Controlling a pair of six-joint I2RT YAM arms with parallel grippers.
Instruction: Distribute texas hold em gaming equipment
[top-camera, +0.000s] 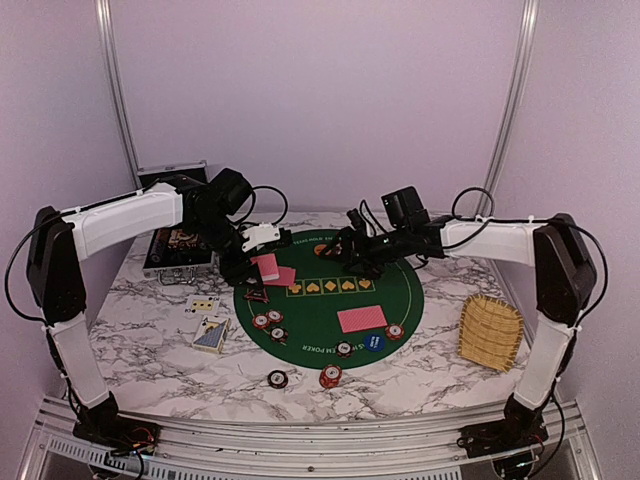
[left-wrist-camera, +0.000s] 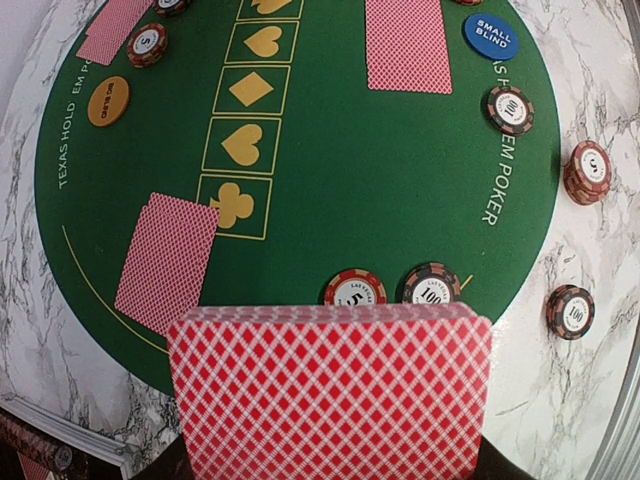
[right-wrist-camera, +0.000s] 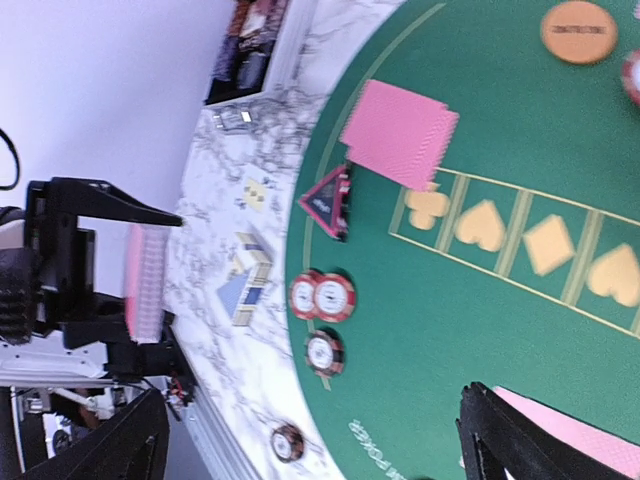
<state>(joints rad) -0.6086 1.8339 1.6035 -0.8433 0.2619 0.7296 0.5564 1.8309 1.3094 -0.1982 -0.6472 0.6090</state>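
Desk (top-camera: 140, 350), white marble finish, carrying a round green poker mat (top-camera: 320, 315) at its centre.

Left jaws: closed on a deck of red-backed cards (left-wrist-camera: 330, 390), held raised over the left part of the mat.

Right jaws: spread wide with nothing between them, well above the far half of the mat. Both fingers are clear of the felt.

Cards on the mat:
- a face-down lot (left-wrist-camera: 167, 262) touching the club box of the printed suit row (left-wrist-camera: 245, 140)
- a second face-down lot (left-wrist-camera: 407, 45) toward the near right, just beside a blue "SMALL BLIND" chip (left-wrist-camera: 490, 36)

Orange round button (left-wrist-camera: 108, 101): flat on the felt at the far side, near a single chip (left-wrist-camera: 147, 44).

Triangular marker (right-wrist-camera: 328, 200): dark with a red edge, at the mat's left rim.

Chips on the felt:
- a touching pair (right-wrist-camera: 321, 296) at the near left, with a third chip (right-wrist-camera: 324, 352) close by
- a dark chip (left-wrist-camera: 507, 109) at the near rim, beside the blue one

Chips off the mat: a short orange-red stack (left-wrist-camera: 587, 171) and a dark chip (left-wrist-camera: 570, 311) sit on the marble, just outside the near rim.

Other items:
- black case with silver edges (top-camera: 175, 245), lid up, at the far left
- wicker tray (top-camera: 490, 330) at the right
- card pack (top-camera: 211, 334) and a face-up card (top-camera: 203, 303), on the marble left of the mat
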